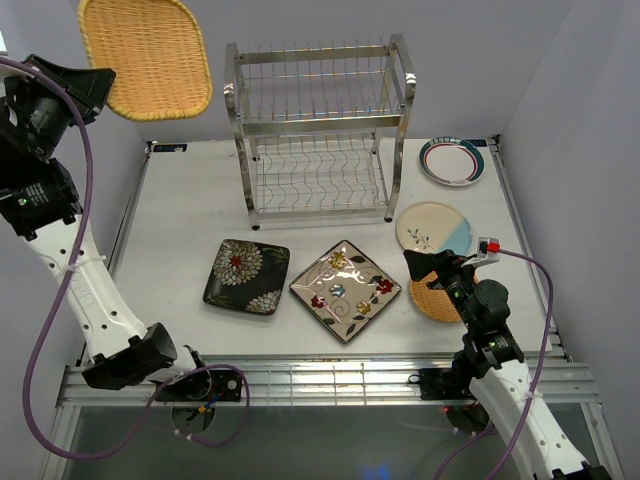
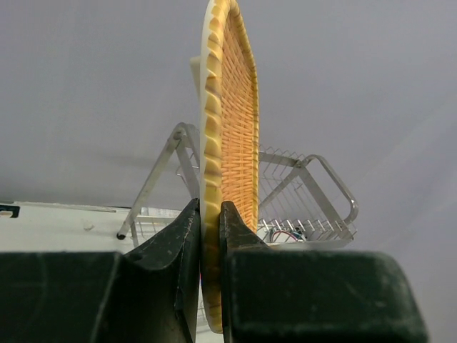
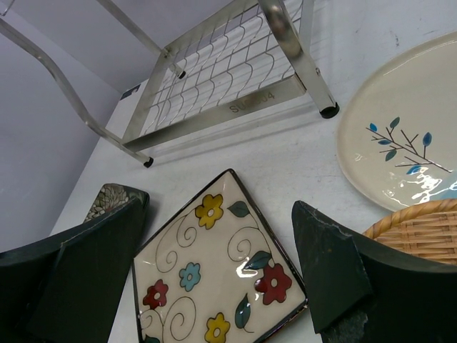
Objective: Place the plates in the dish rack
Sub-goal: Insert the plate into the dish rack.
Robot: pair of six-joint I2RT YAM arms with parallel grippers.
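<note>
Rack point(image 1: 318, 130) of shiny steel wire, two tiers on four posts, stands at the back of the white table point(image 1: 170, 230). In front of it lie a black plate point(image 1: 246, 276) with white flowers and, just to its right, a cream square plate point(image 1: 345, 290) with coloured flowers, turned cornerwise. To the right of the rack sits a teal-rimmed plate point(image 1: 452, 160), with a cream-blue plate point(image 1: 435, 228) nearer the arms. Below that, a second woven plate point(image 1: 432, 303) is partly hidden under the right arm. The right gripper point(image 3: 218, 214) hovers low over the gap between the cream square plate and that woven one, its jaws spread wide and touching nothing. The left arm is raised high at the left side, and the left gripper point(image 2: 209, 221) is clamped on the rim of a woven plate point(image 1: 145, 55), one finger against each face. This plate hangs in the air, up and to the left of the rack and apart from it, standing on edge in the grip. It is orange-tan basketwork, a rounded square with a thick, paler braided rim. From the left wrist camera the rack shows behind it.
</note>
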